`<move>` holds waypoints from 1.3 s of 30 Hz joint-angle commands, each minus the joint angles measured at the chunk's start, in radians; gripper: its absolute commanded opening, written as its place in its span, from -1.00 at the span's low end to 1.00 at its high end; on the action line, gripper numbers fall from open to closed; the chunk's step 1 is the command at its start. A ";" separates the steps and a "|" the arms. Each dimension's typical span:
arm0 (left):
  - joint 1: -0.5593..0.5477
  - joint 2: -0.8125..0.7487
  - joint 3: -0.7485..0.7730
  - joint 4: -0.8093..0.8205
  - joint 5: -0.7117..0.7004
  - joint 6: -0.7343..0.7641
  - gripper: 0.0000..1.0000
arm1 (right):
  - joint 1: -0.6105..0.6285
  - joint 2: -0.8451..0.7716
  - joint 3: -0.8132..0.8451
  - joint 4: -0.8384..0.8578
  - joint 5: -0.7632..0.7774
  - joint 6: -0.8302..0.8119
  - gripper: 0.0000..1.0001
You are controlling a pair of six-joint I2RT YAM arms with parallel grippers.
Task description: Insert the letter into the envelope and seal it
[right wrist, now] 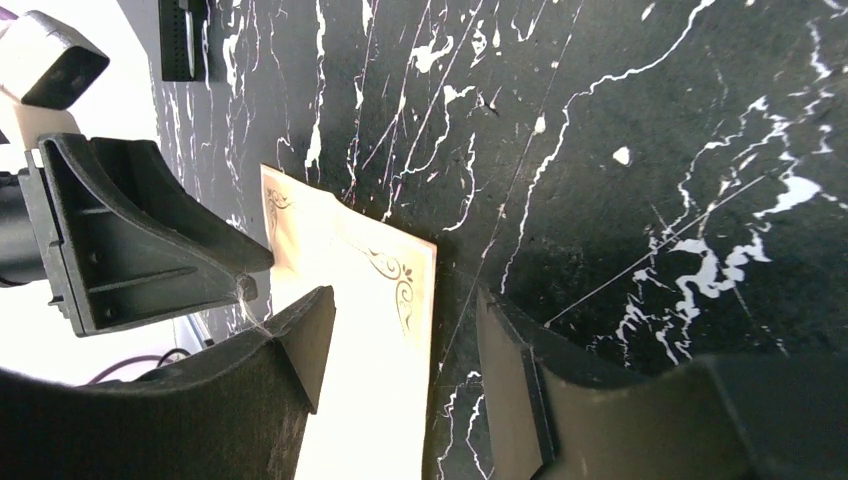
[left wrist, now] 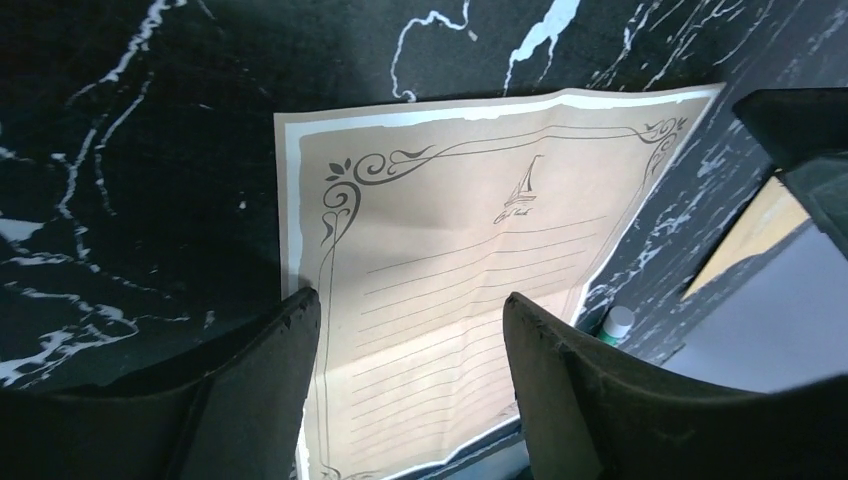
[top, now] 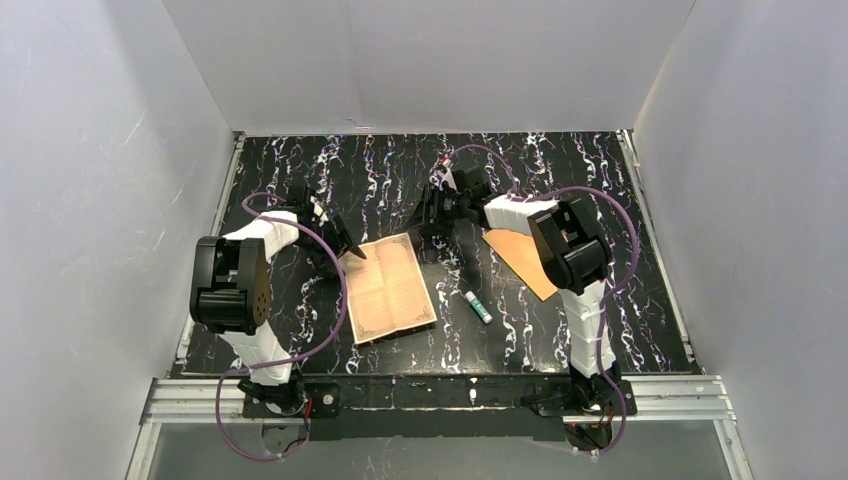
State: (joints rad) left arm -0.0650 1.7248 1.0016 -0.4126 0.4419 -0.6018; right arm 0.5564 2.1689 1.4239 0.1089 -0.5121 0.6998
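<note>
Black, white-veined marble tabletop, plain white walls around. Near centre: cream-tan rectangular paper letter with ornate dark border lay flat, printed side up, creased. Just off its right edge: small white tube with green label. Over letter's far left corner: left gripper, jaws apart, clamping nothing. At far right corner: right gripper, jaws likewise apart, paper corner below gap. Right of centre: flat orange-brown kraft envelope, partly hidden under right arm.
</note>
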 commanded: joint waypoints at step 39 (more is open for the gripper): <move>-0.003 -0.224 0.336 -0.230 -0.019 -0.004 0.89 | -0.073 0.005 -0.194 0.862 -0.117 0.457 -0.97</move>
State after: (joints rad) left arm -0.0704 1.6047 1.2819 -0.5812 0.3859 -0.5766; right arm 0.5289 2.2807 1.2312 0.8364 -0.7528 1.0832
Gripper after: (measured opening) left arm 0.879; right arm 0.030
